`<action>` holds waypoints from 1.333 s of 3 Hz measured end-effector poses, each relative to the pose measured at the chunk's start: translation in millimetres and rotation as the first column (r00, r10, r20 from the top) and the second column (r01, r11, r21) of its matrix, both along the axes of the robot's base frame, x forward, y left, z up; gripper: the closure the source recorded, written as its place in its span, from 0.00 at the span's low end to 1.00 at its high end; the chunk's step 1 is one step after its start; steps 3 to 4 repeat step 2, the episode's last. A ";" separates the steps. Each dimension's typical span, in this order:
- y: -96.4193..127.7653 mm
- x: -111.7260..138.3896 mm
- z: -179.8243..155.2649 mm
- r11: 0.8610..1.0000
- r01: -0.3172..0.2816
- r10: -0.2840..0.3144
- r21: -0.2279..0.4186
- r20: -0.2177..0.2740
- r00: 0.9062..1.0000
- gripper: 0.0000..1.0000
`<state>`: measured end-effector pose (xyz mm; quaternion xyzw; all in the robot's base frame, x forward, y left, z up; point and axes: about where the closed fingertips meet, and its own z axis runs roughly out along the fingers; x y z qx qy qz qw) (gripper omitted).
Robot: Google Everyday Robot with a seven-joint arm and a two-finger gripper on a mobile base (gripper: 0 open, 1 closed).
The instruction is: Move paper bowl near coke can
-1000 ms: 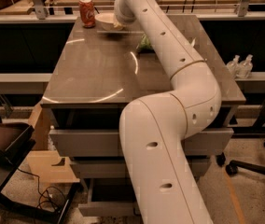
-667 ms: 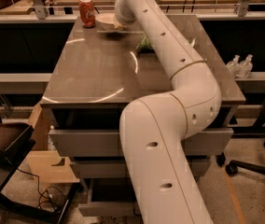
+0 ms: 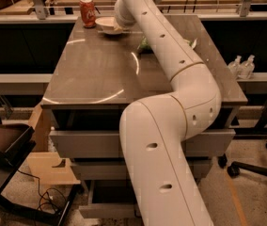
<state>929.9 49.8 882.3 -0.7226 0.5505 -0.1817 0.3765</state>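
Note:
The off-white paper bowl (image 3: pixel 105 24) is at the far end of the grey table (image 3: pixel 96 74), just right of the red coke can (image 3: pixel 87 12), which stands upright at the far left corner. A narrow gap separates bowl and can. My gripper (image 3: pixel 120 26) is at the bowl's right rim, mostly hidden behind my white wrist. The bowl rests on the table and is not held by my gripper, which is opening. My arm reaches from the near side across the table to the far end.
A green snack bag (image 3: pixel 144 45) lies on the table, partly hidden behind my arm. Two small clear bottles (image 3: pixel 241 66) stand on a ledge to the right. A dark chair (image 3: pixel 2 142) is at lower left, and a chair base (image 3: pixel 255 166) at lower right.

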 end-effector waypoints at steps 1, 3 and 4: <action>2.1 0.4 -4.4 1.000 -0.002 0.002 -0.002 -0.005 1.000 0.12; 3.8 0.8 -8.2 1.000 -0.004 0.004 -0.003 -0.010 1.000 0.00; 3.8 0.8 -8.2 1.000 -0.004 0.004 -0.003 -0.010 1.000 0.00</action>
